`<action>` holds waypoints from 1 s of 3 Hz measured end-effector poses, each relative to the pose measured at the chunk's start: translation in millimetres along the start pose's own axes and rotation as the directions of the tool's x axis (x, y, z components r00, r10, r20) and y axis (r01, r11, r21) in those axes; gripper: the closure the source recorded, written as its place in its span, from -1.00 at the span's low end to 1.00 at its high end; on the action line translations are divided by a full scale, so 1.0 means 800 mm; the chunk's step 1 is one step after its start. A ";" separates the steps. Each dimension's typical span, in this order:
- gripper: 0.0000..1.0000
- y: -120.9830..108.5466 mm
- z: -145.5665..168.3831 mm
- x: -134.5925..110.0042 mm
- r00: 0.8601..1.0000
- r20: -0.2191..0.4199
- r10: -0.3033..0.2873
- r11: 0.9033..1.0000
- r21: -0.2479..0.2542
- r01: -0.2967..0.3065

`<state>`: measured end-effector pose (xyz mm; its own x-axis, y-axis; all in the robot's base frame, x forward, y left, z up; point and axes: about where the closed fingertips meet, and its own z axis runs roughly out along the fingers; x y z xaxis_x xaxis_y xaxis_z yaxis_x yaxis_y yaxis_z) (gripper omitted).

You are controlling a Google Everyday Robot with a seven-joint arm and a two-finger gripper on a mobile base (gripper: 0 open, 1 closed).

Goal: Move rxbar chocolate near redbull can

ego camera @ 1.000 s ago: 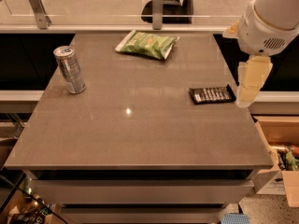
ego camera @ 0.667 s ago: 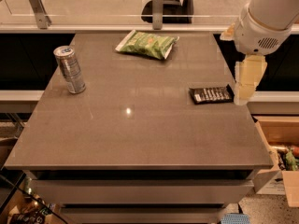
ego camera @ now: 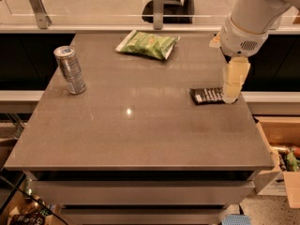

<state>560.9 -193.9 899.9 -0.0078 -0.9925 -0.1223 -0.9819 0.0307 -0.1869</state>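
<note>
Moved: since 1 s ago my gripper has shifted a little left, toward the right end of the rxbar chocolate. The bar, redbull can & green chip bag lie where they were.
Where my gripper is: cream-coloured, pointing down over the right side of the table, about mid-depth. Its tip overlaps the bar's right end in view; can't tell if it touches.
Grip state: can't tell whether released or clenched.
Arm: my arm is white & rounded, coming in from the top-right corner, w/ a round wrist housing just above the gripper.
Bar: rxbar chocolate is a flat black wrapper w/ white lettering. It lies flat on the table's right side, near the right edge, long side running left-right.
Can: redbull can is silver-grey w/ blue marks near the top & a shiny lid. It stands upright on the far-left part of the table, close to the left edge & well apart from the bar, most of the tabletop's width between them.
Bag: green chip bag lies flat at the far side, roughly centre. Left-to-right it sits between can & bar, but farther back than both.
Table: grey-brown top w/ a small glare spot near centre.
Beyond far edge: metal post on a glass panel, dark chair behind.
Right of table: open cardboard box low down; contents too small to tell.
</note>
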 end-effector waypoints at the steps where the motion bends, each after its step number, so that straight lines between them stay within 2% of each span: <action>1: -1.00 -0.003 0.031 -0.007 1.000 -0.002 -0.021 0.999 -0.046 0.021; 3: -1.00 0.009 0.066 -0.001 1.000 -0.012 -0.024 0.996 -0.091 0.023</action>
<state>563.7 -186.7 847.5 0.0138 -0.9942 -0.1063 -0.9950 -0.0031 -0.0997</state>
